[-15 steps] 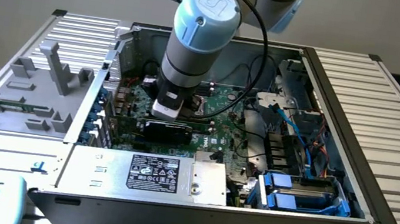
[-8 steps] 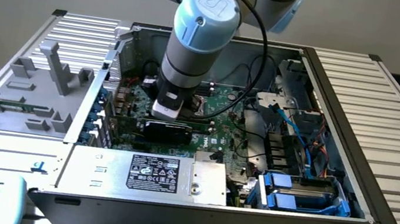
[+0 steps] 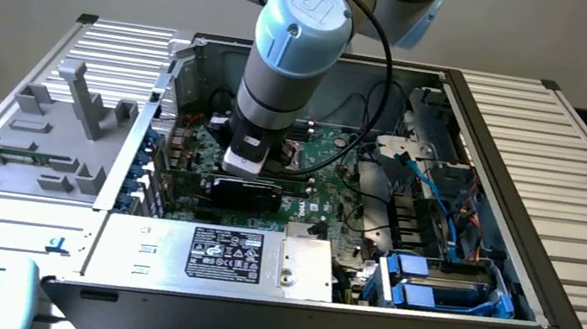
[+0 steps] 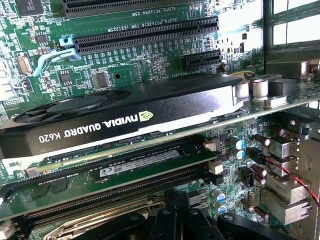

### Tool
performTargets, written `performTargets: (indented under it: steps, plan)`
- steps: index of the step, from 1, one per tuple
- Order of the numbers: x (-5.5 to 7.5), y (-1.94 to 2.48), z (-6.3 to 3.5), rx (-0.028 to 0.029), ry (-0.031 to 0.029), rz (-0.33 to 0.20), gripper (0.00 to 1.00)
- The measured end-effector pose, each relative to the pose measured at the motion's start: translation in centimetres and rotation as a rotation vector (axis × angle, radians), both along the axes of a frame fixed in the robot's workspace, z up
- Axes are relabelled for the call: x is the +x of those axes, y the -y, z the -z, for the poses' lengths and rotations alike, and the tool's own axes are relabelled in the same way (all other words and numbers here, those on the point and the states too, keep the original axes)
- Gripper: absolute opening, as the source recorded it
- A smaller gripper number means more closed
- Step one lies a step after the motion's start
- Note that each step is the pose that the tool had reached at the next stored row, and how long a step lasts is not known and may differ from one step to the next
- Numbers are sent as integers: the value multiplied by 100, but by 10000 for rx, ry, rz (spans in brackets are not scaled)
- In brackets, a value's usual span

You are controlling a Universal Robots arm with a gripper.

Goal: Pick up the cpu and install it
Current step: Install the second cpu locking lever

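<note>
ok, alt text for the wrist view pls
Close view over a green motherboard inside an open PC: a black NVIDIA Quadro K620 graphics card stands in its slot, with empty black expansion slots on one side and memory slots on the other. The dark gripper is shut.

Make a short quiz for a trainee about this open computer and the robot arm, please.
1. True or false: the gripper is down inside the computer case.
2. What card stands in a slot of the motherboard? A: network card. B: Nvidia Quadro graphics card. C: sound card.
3. What colour are the drive carriers at the case corner?

Key: 1 true. 2 B. 3 blue.
</note>
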State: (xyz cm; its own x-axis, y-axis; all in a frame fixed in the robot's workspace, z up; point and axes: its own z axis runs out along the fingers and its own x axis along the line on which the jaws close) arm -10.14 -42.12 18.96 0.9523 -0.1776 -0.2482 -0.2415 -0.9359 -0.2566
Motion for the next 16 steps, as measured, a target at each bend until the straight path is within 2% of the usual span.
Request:
performTargets:
  steps: [9, 16]
  plan:
    - [0, 14, -2, -17, 2, 1, 12]
    - [0, 36, -47, -37, 2, 0, 12]
